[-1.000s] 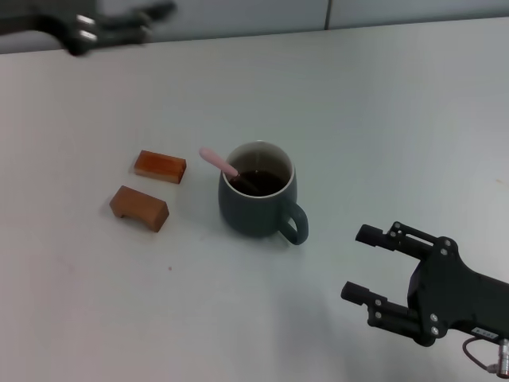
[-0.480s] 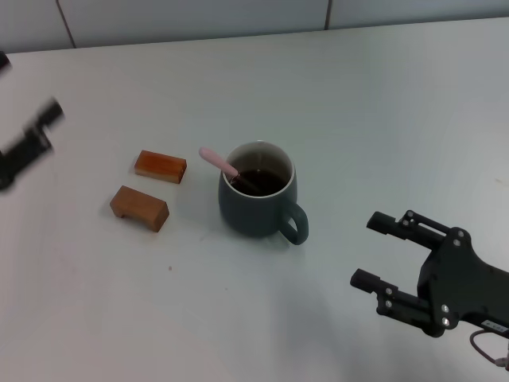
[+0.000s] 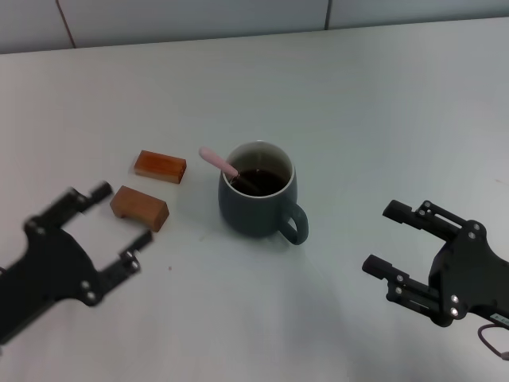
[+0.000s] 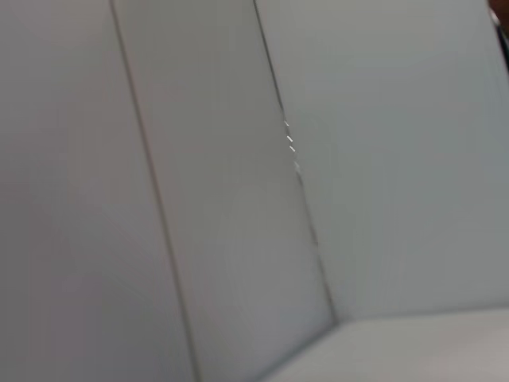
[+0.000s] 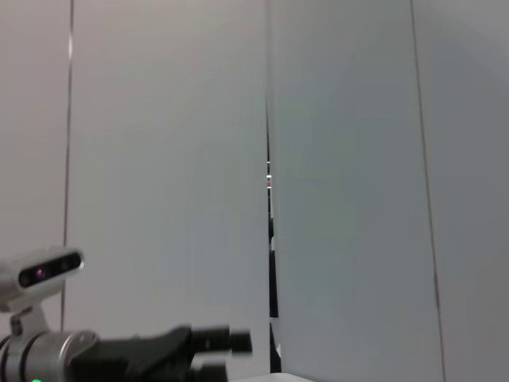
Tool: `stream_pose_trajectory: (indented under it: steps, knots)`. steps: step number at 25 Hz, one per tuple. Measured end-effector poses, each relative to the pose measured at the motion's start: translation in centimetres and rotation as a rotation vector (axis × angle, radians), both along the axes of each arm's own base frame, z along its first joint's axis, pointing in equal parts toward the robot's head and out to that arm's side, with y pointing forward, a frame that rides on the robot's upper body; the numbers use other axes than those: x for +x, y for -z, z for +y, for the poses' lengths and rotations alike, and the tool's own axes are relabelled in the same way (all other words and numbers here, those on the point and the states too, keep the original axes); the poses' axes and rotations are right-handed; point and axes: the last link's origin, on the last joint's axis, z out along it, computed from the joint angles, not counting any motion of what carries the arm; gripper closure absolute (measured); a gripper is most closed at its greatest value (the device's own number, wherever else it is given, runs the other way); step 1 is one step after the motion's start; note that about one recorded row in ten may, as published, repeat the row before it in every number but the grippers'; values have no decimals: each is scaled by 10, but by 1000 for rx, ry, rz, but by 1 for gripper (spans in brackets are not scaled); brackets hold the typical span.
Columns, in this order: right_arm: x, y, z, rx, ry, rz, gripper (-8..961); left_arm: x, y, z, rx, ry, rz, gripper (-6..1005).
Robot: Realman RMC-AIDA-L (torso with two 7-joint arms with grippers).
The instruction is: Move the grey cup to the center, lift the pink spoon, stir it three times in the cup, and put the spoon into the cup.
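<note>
In the head view the grey cup (image 3: pixel 258 200) stands upright near the middle of the white table, its loop handle toward the front right, dark liquid inside. The pink spoon (image 3: pixel 219 165) rests in the cup, its bowl in the liquid and its pink handle leaning out over the left rim. My left gripper (image 3: pixel 121 219) is open and empty at the front left, beside the wooden blocks. My right gripper (image 3: pixel 382 236) is open and empty at the front right, well clear of the cup. The wrist views show mostly wall panels.
Two brown wooden blocks (image 3: pixel 160 166) (image 3: pixel 139 207) lie left of the cup; the nearer one is close to my left fingertips. The table's back edge meets a panelled wall (image 3: pixel 191 16). The other arm (image 5: pixel 127 350) shows low in the right wrist view.
My left arm swung from the far left back corner down to the front left, near the blocks. My right gripper barely moved at the front right. Cup and spoon did not move.
</note>
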Motion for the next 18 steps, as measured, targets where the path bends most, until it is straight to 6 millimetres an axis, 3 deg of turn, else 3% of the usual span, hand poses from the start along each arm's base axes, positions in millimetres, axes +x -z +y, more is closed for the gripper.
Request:
stream_pose_trajectory:
  steps: [2, 7, 18]
  knots:
    - [0, 0, -1, 1, 1, -1, 242, -1, 17, -5, -72, -11, 3, 292]
    - [1, 2, 1, -1, 6, -16, 242, 4, 29, -9, -146, 13, 5, 292]
    - [0, 13, 11, -12, 38, -43, 242, 12, 47, 7, -214, -1, 9, 291]
